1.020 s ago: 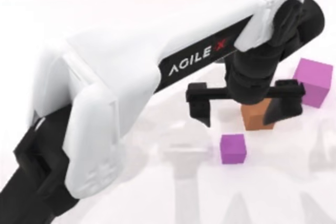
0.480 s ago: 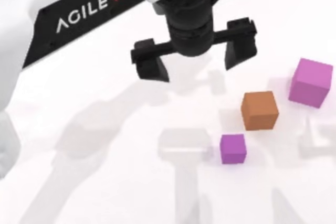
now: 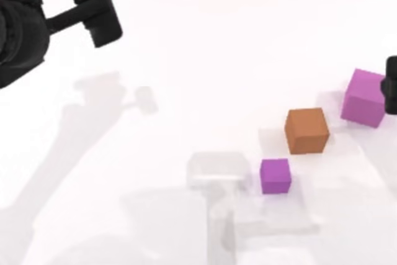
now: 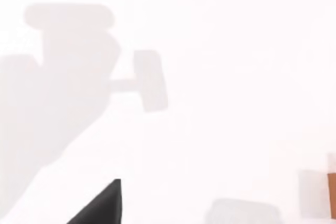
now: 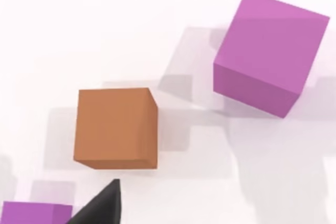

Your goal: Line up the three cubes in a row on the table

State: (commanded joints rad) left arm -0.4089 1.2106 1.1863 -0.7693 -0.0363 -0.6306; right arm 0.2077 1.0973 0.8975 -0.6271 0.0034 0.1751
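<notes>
Three cubes rest on the white table (image 3: 205, 79) in a slanting line at the right: a small magenta-purple cube (image 3: 275, 175), a brown-orange cube (image 3: 306, 130) and a larger magenta-purple cube (image 3: 366, 97). They stand apart from one another. My left gripper (image 3: 37, 26) hangs open at the far left corner, far from the cubes, holding nothing; one finger (image 3: 96, 10) shows. My right gripper (image 3: 392, 85) pokes in at the right edge beside the larger cube (image 5: 268, 51). In its wrist view one fingertip (image 5: 107, 200) sits near the brown-orange cube (image 5: 116, 128), with nothing held.
Grey arm shadows fall across the table's left and front middle. A sliver of the brown-orange cube (image 4: 332, 195) shows at the edge of the left wrist view, beyond one dark fingertip (image 4: 105, 205).
My left arm has risen off the brown-orange cube and swung away to the far left, still open. My right gripper has come into view at the right edge. The cubes have not moved.
</notes>
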